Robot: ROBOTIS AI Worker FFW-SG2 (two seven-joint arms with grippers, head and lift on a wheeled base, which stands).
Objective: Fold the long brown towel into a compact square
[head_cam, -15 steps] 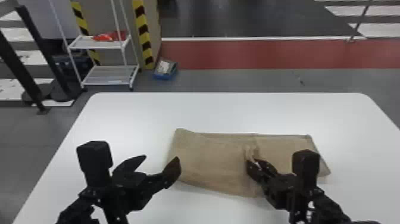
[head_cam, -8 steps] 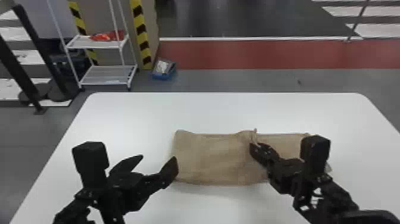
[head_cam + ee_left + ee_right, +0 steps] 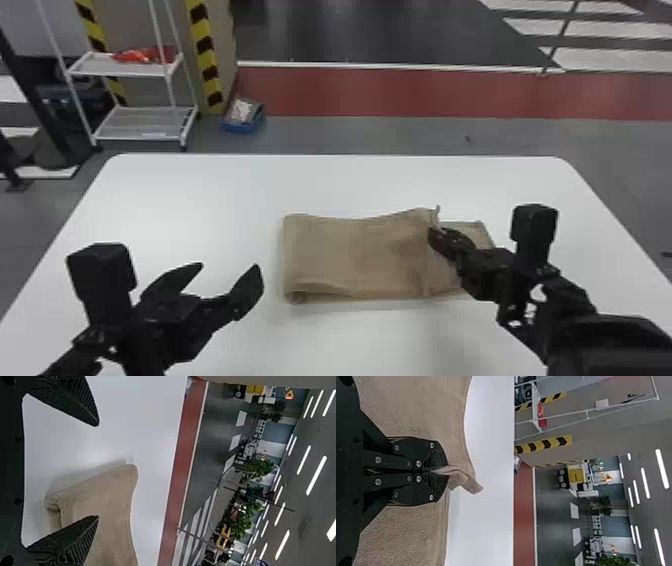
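On a white desk with rounded corners (image 3: 190, 195), we see a long brown towel (image 3: 350, 260) of woven cloth, lying folded in layers a little right of the middle. Our right end effector (image 3: 443, 471), black with flat fingers, is closed on a pinch of the upper layer's edge, near the far side of the towel. A small tuft (image 3: 468, 485) of cloth pokes out past its tips. We seem to grip there to keep that layer taut and steer its edge over the lower layer (image 3: 474, 231), which peeks out to the right.

Our left end effector (image 3: 229, 266), also black, stands wide and empty just beside the towel's folded left end, probably kept near so it can steady the fold.

We judge this to be a middle step: the cloth is shorter but oblong, so another fold is likely needed. Letting go too soon could leave the raised, slightly rumpled edge crooked; we would want it lowered flat and lined up first.
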